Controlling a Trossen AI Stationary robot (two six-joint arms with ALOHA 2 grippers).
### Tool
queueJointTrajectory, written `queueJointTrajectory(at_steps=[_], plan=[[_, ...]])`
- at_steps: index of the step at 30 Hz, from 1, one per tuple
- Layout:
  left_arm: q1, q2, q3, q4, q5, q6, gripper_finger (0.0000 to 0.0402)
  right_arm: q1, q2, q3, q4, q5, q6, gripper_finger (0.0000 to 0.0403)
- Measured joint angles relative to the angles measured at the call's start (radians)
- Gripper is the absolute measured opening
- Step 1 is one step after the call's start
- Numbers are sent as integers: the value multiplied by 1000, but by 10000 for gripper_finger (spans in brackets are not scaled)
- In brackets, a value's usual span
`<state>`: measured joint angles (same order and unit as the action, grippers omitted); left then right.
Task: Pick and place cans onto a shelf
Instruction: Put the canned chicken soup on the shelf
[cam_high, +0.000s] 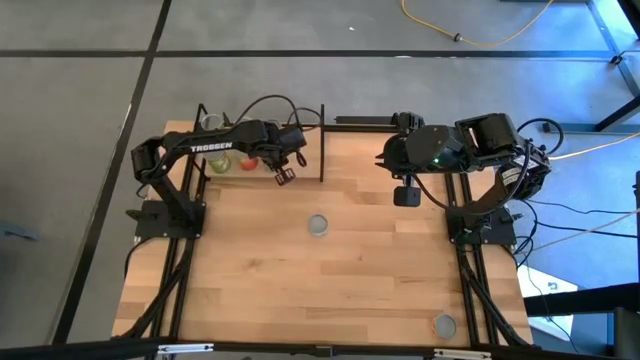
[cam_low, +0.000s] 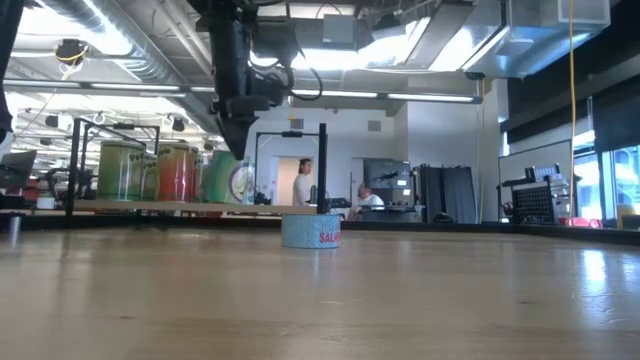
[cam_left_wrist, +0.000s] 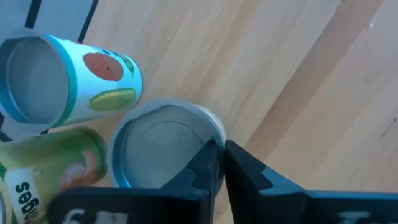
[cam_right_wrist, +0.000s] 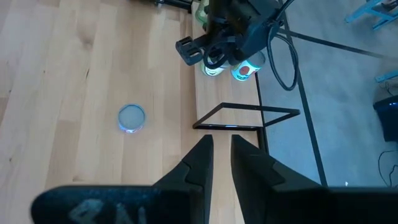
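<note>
The shelf (cam_high: 322, 150) stands at the table's far left edge; its light board (cam_low: 150, 206) carries several upright cans (cam_low: 175, 172). My left gripper (cam_high: 283, 168) points down over the shelf, shut. Its fingertips (cam_left_wrist: 222, 163) are at the rim of a silvery-topped can (cam_left_wrist: 158, 149), beside a white-blue can (cam_left_wrist: 68, 78) and a green one (cam_left_wrist: 50, 171). A flat blue tin (cam_high: 318, 224) rests on its base at the table's middle, and another tin (cam_high: 444, 324) at the near right. My right gripper (cam_high: 406, 195) hangs open and empty at the far right. My left gripper comes from above, pointing down, with its shut fingers (cam_left_wrist: 208, 160) over the edge of the silvery-topped can's top (cam_left_wrist: 186, 134). The can stands upright on the shelf. Whether the fingers touch it, I cannot tell.
The shelf's black upright posts (cam_low: 322, 168) and top rods (cam_right_wrist: 245, 118) stand close around my left gripper. The tabletop between the shelf and the near edge (cam_high: 330, 300) holds only the two tins. People show in the room far behind the table (cam_low: 303, 182).
</note>
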<state>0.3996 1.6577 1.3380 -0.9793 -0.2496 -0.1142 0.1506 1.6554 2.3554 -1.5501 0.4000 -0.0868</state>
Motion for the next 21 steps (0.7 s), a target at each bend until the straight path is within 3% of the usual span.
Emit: queueJointTrajectory(at_steps=[8,21], plan=[[0,1,0,1,-7,-31,44,0,0,0,1,0,3,59],[0,5,38,-35,-17,-31,47,0,0,0,7,0,4,59]])
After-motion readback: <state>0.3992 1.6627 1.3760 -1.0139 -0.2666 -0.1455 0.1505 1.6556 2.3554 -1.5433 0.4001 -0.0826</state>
